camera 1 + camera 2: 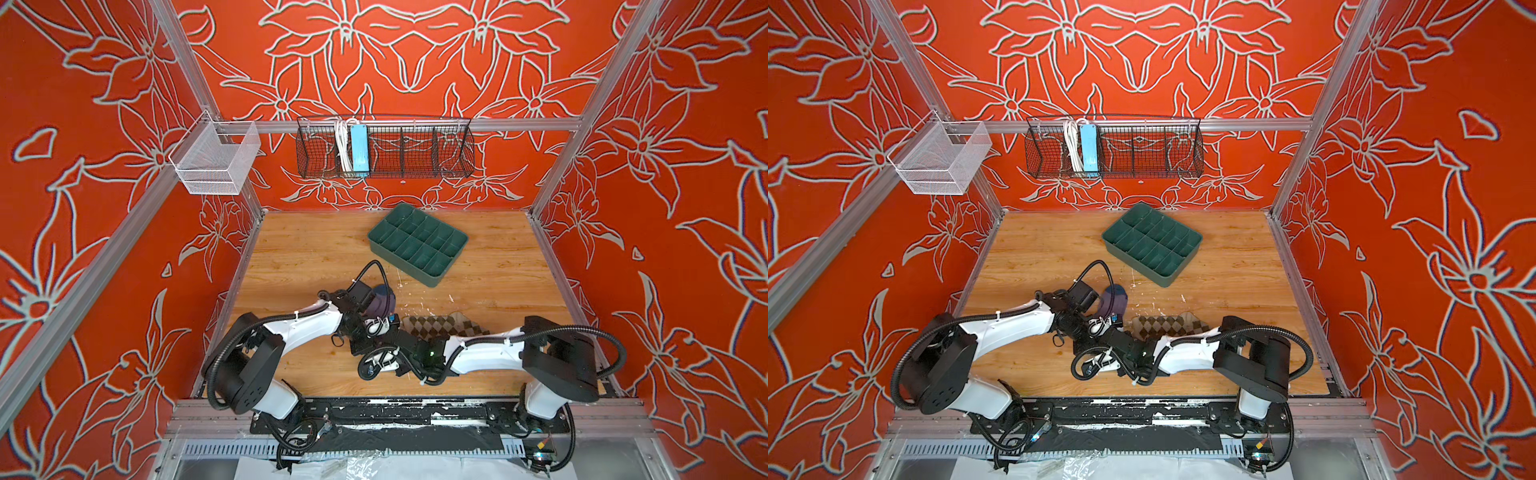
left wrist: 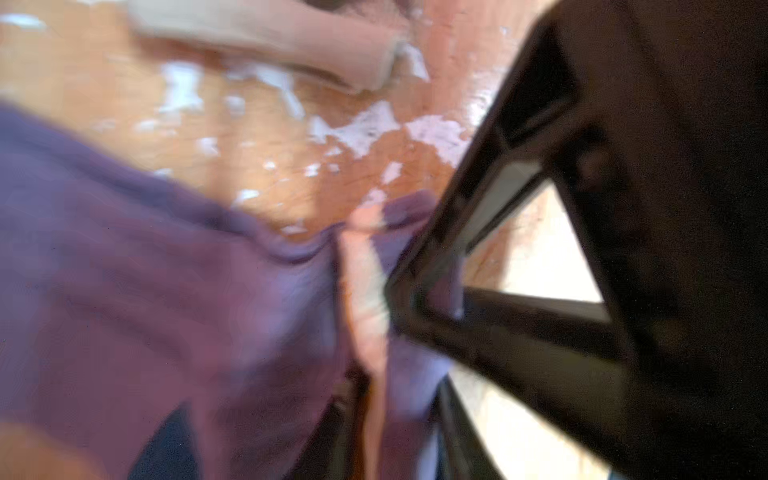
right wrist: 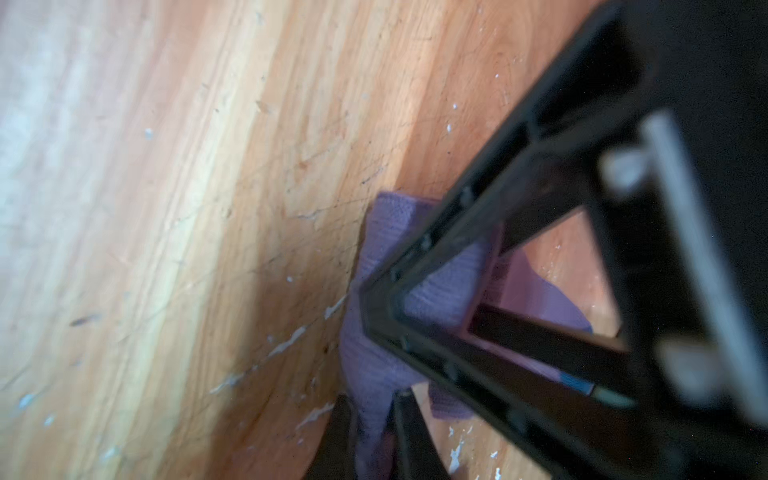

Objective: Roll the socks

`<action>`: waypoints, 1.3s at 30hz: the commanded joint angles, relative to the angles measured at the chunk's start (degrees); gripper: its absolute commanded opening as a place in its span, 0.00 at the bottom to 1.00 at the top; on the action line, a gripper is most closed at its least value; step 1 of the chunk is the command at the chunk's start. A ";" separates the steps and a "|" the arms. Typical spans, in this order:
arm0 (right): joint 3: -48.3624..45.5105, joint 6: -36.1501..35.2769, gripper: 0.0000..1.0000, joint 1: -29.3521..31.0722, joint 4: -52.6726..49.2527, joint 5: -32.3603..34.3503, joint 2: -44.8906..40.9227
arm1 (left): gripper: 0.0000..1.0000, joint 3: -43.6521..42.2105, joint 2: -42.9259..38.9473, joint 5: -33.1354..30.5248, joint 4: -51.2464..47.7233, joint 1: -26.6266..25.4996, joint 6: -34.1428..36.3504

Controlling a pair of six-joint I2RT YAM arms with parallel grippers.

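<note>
Firmly, the right jaws [image 3: 374,332] are clenched on a fold of the purple ribbed cloth sock [image 3: 436,291]. In the right wrist view its fabric bunches around the black triangular finger and trails off between two further dark bars at the picture's edge. The left jaws [image 2: 399,291] appear in a badly blurred left wrist view. Only one black finger is plain, with the purple sock's edge lying against it, so I cannot tell whether they are parted or gripping.

In both top views the two wrists meet near the middle of the front half of the desk. The purple sock [image 1: 382,305] humps up just behind them, its blue end towards the back. Just to the right lies the beige-and-brown diamond-patterned sock [image 1: 440,326], flat on the desk, with its near edge hidden under the right arm.

The wooden desk [image 1: 311,257] is scuffed with white flecks around the socks. Further back a dark green plastic tray with many compartments [image 1: 399,266] sits at an angle, well apart from the socks.

Red walls with pale flower outlines enclose the space. A black wire basket [image 1: 453,149] on the back rail holds a light blue power strip [image 1: 359,151] and a white cable [image 1: 341,145]. A white mesh basket [image 1: 212,162] hangs at the left.
</note>
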 commanded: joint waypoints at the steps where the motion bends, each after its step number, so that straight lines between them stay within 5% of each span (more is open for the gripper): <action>1: 1.31 2.98 0.00 -0.89 -11.86 -4.90 1.40 | 0.43 -2.13 -7.39 -6.23 4.77 0.25 -1.22; 15: 13.85 4.64 0.00 -5.18 -32.01 -20.15 7.25 | 0.96 -13.78 -46.00 -36.71 25.61 8.20 -1.50; 22: 27.13 5.29 0.00 -9.99 -49.58 -29.87 15.83 | 0.99 -8.66 -56.70 -33.27 17.31 9.12 -4.98; 28: 33.99 5.02 0.01 -13.33 -54.55 -33.30 20.90 | 0.93 -1.11 -59.05 -7.89 -3.70 9.13 4.90; 31: 37.59 4.10 0.02 -14.53 -55.61 -34.52 23.63 | 0.86 -0.44 -57.00 -1.37 -9.94 9.13 11.15; 35: 42.56 3.06 0.07 -15.96 -57.68 -36.57 27.79 | 0.80 -3.08 -54.51 -0.50 -12.50 7.70 14.89; 39: 46.71 1.88 0.08 -17.21 -59.94 -38.57 31.30 | 0.79 -10.54 -55.66 -7.04 -8.59 -0.40 17.46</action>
